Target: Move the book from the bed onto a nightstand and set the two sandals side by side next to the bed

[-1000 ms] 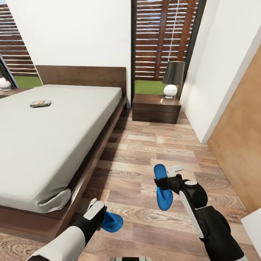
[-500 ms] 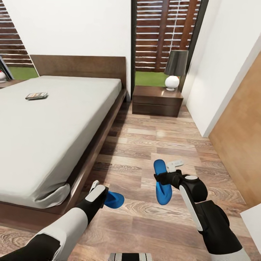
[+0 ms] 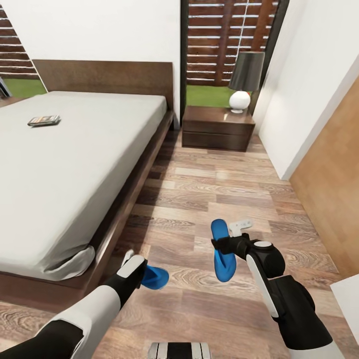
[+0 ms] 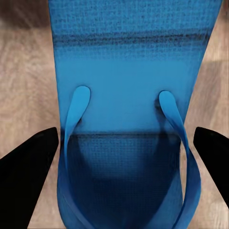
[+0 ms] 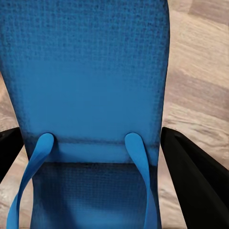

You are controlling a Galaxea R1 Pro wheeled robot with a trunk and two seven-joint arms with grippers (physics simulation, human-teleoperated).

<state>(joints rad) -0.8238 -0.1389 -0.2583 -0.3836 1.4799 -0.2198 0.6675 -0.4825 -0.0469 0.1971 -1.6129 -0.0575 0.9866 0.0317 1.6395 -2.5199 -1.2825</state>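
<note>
With each end effector, left [image 3: 133, 263] and right [image 3: 223, 245], grasping a sandal, next comes setting both down side by side beside the bed [image 3: 75, 164].

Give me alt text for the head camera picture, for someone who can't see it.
A robot's two arms each hold a blue sandal, left sandal and right sandal, above a wood floor beside a bed. A book lies on the mattress; a nightstand with a lamp stands beyond.

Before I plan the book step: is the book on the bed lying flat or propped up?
Lying flat. In the head view the book rests cover-up on the bed's pale mattress near the headboard, with no edge raised.
</note>
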